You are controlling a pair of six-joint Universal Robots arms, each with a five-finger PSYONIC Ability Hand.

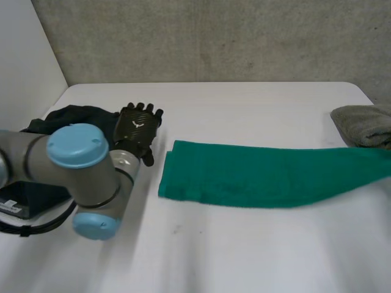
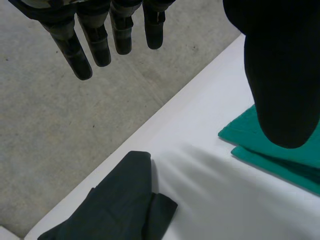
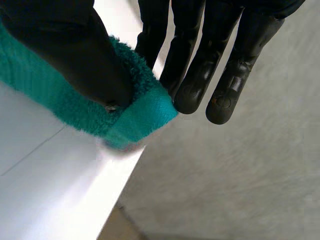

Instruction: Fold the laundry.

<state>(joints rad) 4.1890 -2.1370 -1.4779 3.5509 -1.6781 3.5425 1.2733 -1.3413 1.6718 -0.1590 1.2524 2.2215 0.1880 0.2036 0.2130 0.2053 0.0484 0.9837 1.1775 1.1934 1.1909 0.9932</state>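
left hand fingers straight | right hand pinches green towel corner at table edge

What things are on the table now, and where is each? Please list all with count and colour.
table: 1, white
green towel: 1, teal green, folded long strip across the table's middle, running right
dark cloth: 1, blackish, crumpled at the table's left side
grey towel: 1, grey, folded, far right
left hand: 1, black, fingers straight, above the table between dark cloth and green towel
right hand: 1, black, thumb and fingers pinching the green towel's end at the table's edge
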